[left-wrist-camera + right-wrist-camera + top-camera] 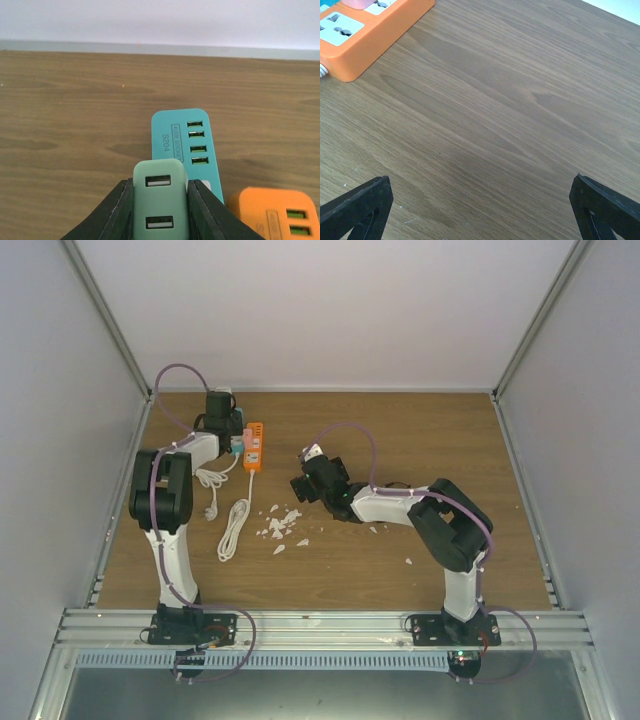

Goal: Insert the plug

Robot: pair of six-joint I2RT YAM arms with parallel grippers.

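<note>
My left gripper [160,210] is shut on a mint-green plug adapter [160,200] with two USB ports, held over the teal power strip [182,145]. The orange power strip [275,212] lies just right of the teal one. In the top view the left gripper [222,420] sits at the far left by the orange strip [253,448]. My right gripper [480,210] is open and empty over bare wood. It hovers near the table's middle in the top view [305,480]. The orange strip's end [365,30] shows at the upper left of the right wrist view.
A white cable [232,525] with its plug [211,510] lies coiled below the strips. White scraps [280,525] are scattered at the table's middle. Grey walls enclose the wooden table [420,440] on three sides.
</note>
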